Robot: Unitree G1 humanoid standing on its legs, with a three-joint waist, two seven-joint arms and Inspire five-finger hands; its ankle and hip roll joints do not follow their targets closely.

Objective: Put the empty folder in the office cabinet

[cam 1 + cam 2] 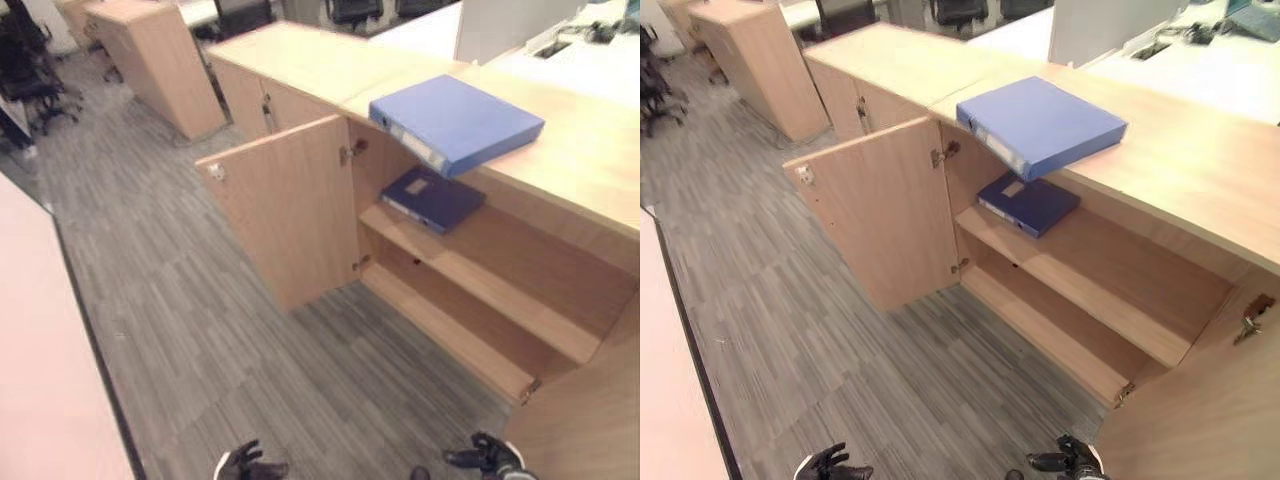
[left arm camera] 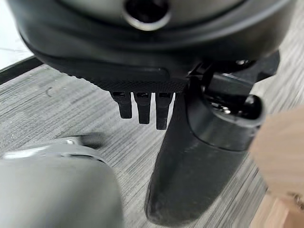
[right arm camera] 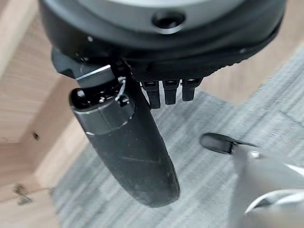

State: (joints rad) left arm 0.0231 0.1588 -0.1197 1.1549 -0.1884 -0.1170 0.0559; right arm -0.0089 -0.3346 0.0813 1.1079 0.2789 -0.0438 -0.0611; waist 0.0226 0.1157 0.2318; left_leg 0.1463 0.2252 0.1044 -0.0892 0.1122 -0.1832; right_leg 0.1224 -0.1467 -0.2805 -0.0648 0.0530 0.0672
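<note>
Floor: grey striped carpet (image 1: 200,300) is stretching in front of the light wooden office cabinet (image 1: 520,290).
Left hand (image 1: 245,463): hanging low, away from the cabinet, fingers relaxed and holding nothing.
Cabinet door (image 1: 285,215): standing wide open, leaving the shelves reachable.
Dark blue folder (image 1: 432,198): lying flat on the upper shelf (image 1: 480,285).
Light blue box folder (image 1: 455,122): resting on the cabinet top, corner overhanging the edge, likely waiting to be shelved.
Right hand (image 1: 485,457): hanging low, fingers loosely apart, empty.

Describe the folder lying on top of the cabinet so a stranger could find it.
Find the light wooden cabinet with its door open. On its top, above the opening, lies a light blue box folder; the navy folder lies on the shelf below.
</note>
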